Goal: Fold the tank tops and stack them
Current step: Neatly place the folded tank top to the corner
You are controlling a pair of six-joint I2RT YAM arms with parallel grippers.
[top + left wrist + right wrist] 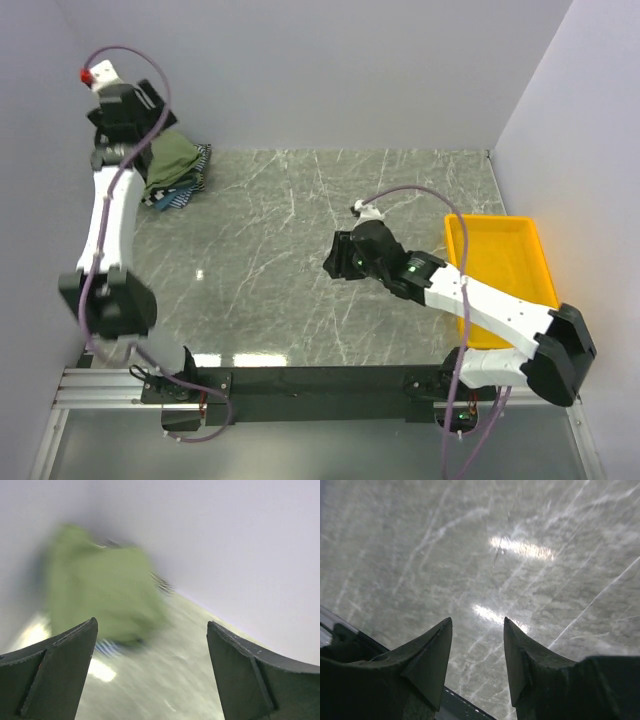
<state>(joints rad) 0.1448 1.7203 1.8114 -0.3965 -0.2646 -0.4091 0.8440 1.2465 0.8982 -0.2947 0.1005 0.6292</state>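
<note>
A pile of tank tops lies at the table's far left corner. The olive green one (172,160) is on top, with striped and blue patterned cloth (190,190) showing under its edge. The left wrist view shows the olive top (100,590) blurred, ahead of the fingers. My left gripper (135,115) is raised over the pile by the back wall, open and empty, its midpoint (150,625) above bare table. My right gripper (338,258) hangs over the middle of the table, open by a narrow gap (477,622) and empty, far from the pile.
A yellow plastic tray (505,270) sits at the right side of the marble table (300,220), partly under the right arm. White walls close in the back and both sides. The black base rail (320,382) runs along the near edge.
</note>
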